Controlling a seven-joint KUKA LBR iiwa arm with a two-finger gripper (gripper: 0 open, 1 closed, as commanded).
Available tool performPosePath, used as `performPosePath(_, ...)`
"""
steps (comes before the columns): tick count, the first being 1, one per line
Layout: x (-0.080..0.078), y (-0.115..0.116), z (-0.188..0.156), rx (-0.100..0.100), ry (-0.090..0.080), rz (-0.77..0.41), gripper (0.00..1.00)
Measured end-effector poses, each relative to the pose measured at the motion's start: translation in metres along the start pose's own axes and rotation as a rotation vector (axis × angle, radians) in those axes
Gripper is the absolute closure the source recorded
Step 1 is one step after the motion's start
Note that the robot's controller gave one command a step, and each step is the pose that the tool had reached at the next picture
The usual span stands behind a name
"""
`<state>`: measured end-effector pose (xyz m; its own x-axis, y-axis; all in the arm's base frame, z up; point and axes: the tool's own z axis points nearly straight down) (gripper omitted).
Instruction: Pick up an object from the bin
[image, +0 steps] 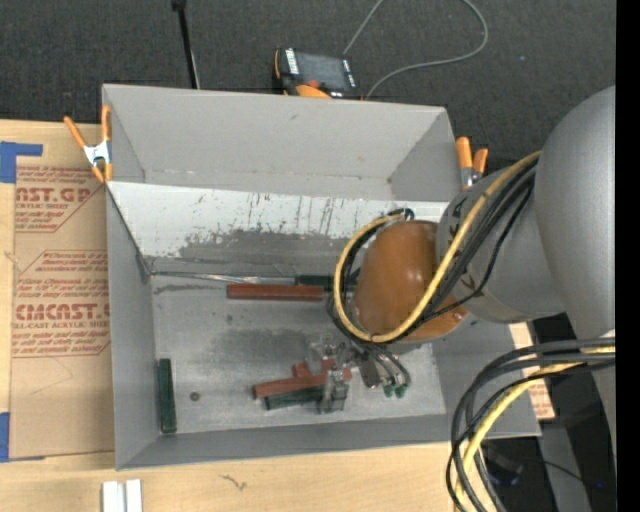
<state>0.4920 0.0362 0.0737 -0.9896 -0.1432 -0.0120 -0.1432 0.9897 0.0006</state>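
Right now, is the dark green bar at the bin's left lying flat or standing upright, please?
Lying flat: the dark green bar rests lengthwise on the bin floor, beside its left wall.

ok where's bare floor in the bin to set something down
Bare bin floor lies left of centre, between the long brown stick at the back, the dark green bar at the left wall and the small heap. It is crowded at that heap, by the gripper.

Rounded grey arm (575, 215), orange wrist cover (395, 278), yellow-black cables (343, 290), small metal claw (345, 380).

heap (290, 386) apparently under gripper (342, 383); bar (165, 395) far left.
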Motion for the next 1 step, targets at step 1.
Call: performPosePath(1, -0.0423, 0.0231, -0.1593, 0.0, 0.001, -0.205, 1.0)
